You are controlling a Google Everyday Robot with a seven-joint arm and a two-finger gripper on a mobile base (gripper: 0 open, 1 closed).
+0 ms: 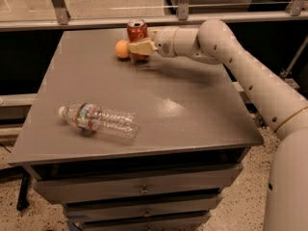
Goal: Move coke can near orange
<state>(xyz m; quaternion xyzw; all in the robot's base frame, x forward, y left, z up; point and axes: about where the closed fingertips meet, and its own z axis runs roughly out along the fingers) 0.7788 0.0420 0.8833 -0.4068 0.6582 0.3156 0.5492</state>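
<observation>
The red coke can stands upright at the far edge of the grey table, right next to the orange on its left. My gripper reaches in from the right at the end of the white arm and is opening around the coke can, its near finger crossing the can's lower half. The can's bottom shows below that finger.
A clear plastic water bottle lies on its side at the front left of the table. Drawers sit below the tabletop. A metal rail runs behind the table's far edge.
</observation>
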